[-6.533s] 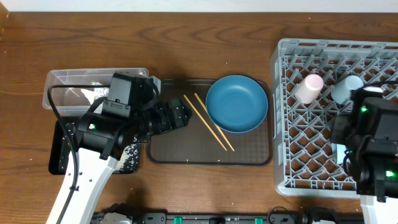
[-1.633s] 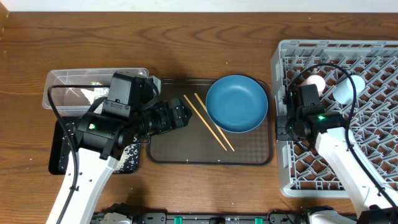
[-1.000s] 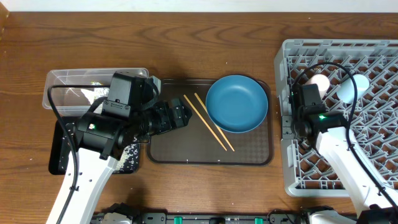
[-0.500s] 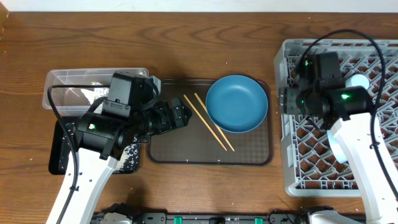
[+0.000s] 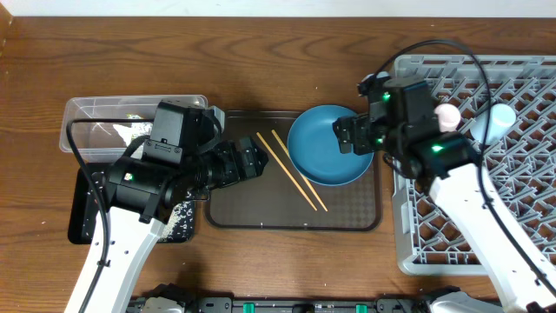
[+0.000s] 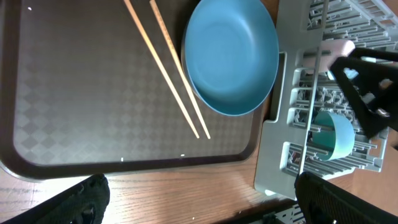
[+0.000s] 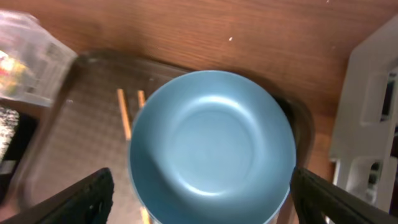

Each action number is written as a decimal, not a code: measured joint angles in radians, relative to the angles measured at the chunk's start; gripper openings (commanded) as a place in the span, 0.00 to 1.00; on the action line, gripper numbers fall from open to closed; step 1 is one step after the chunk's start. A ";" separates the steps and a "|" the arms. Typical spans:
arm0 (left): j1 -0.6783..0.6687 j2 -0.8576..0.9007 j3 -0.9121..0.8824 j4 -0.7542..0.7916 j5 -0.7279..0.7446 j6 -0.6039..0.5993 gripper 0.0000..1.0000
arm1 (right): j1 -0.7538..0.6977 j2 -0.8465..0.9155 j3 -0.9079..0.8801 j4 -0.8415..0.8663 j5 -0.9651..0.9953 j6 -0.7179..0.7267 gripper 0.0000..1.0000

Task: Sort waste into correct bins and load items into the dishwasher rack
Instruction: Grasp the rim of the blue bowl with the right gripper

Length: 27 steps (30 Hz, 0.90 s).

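Two thin wooden chopsticks (image 5: 291, 171) lie nearly parallel on a dark brown serving tray (image 5: 252, 213) with a fine diamond texture. Seen from overhead, their long axis runs diagonally from far left to near right. Just beside them on the same tray sits a round blue plate (image 5: 317, 161), smooth and shallowly dished. The right pincer (image 5: 349, 136) hovers over the plate's right part, fingers spread wide, grasping nothing. The left pincer (image 5: 252, 161) is likewise released, above the tray's left end. On the wooden counter (image 5: 261, 61), the grey lattice rack (image 5: 512, 226) holds a pinkish-white cup (image 5: 446, 115) and a light blue cup (image 5: 497, 120). At left sit a clear tub (image 5: 95, 111) and a black tray (image 5: 80, 222) speckled with white rice grains (image 5: 184, 217).
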 measured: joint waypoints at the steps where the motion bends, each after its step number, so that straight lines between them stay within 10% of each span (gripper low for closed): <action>1: 0.000 0.000 0.000 0.000 0.000 0.000 0.98 | 0.005 0.010 -0.010 0.021 0.030 -0.001 0.85; 14: 0.000 0.000 0.000 0.000 0.000 0.000 0.98 | 0.007 0.241 -0.015 0.141 0.176 -0.069 0.86; 27: 0.000 0.000 0.000 -0.001 0.000 0.000 0.98 | 0.007 0.255 0.320 -0.159 0.106 -0.233 0.99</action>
